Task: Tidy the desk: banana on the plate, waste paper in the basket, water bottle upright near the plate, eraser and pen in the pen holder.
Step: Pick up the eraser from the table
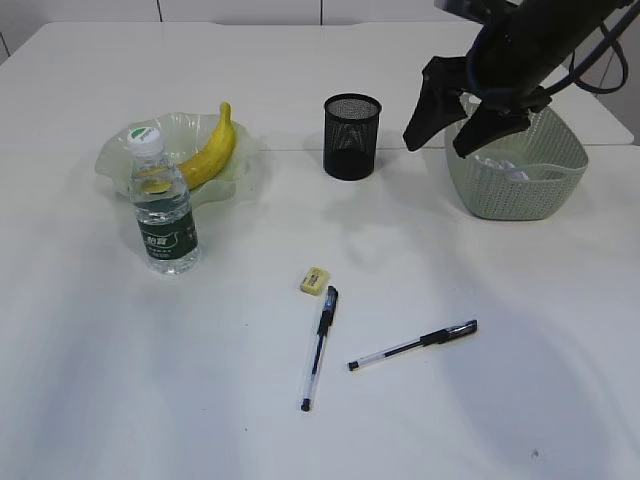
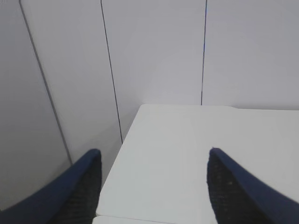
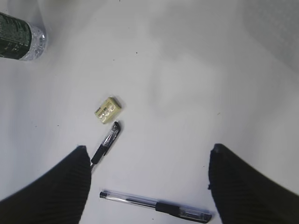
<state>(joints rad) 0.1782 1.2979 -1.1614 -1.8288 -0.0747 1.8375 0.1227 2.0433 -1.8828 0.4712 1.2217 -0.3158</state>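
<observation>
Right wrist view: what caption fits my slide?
Open black gripper above small yellow eraser and two black-capped clear pens.

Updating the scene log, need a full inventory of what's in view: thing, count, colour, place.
curved banana: 1, yellow, in the plate
ruffled translucent plate: 1, pale green, rear left
clear plastic water bottle: 1, green label, upright before the plate
mesh pen holder: 1, black, rear centre
woven-look basket: 1, grey-green, rear right, white paper inside
small eraser: 1, pale yellow, centre
pens: 2, clear with black grips, front centre
white desk: 1
left gripper: open, over a desk corner
right gripper: open, by the basket
</observation>
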